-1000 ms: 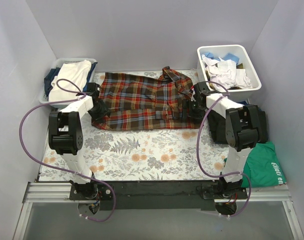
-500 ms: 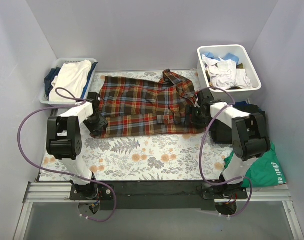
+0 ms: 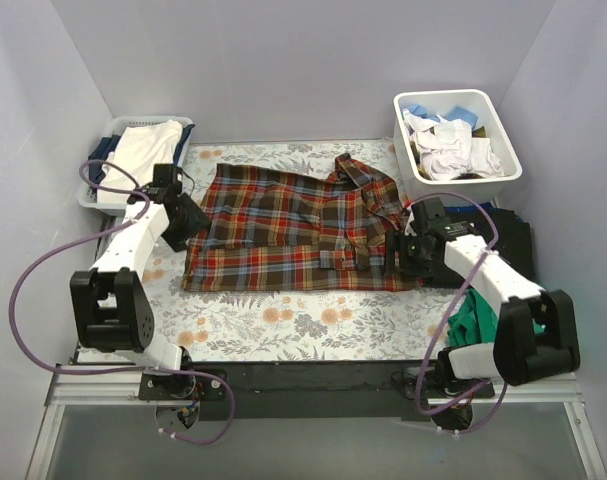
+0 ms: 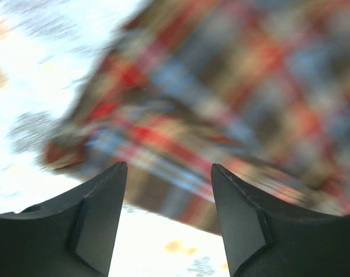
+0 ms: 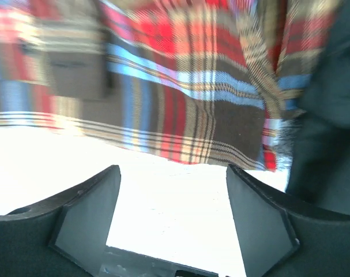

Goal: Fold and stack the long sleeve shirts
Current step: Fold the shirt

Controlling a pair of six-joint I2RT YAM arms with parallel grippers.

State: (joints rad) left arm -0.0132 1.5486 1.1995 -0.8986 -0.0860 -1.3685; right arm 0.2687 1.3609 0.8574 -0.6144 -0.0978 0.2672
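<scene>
1. I see the large collared flannel shirt in red, brown, blue and yellow plaid (image 3: 283, 225) lying spread across the middle of the floral-printed desk (image 3: 283, 320). Its collar is bunched toward the back right and its hem is to the left.
2. My left gripper (image 3: 190, 216) sits at the shirt's left edge. In the left wrist view its 2 fingers (image 4: 100, 213) stand moderately apart with nothing between them. The plaid hem there is blurred just beyond the tips.
3. My right gripper (image 3: 410, 250) is at the shirt's near right corner. The right wrist view shows its jaws wide apart and empty over bare desk, and the shirt's edge (image 5: 186, 98) lies just ahead.
4. A black folded garment (image 3: 511, 232) lies just beside the shirt on the right, partly under the right arm. It shows as a dark mass at the right edge of the right wrist view.
5. A white slatted basket (image 3: 95, 190) at the back left holds white and blue cloth.
6. A white plastic bin (image 3: 461, 100) at the back right holds crumpled white and blue clothes.
7. A green garment (image 3: 468, 322) lies at the near right, mostly hidden by the right arm.
</scene>
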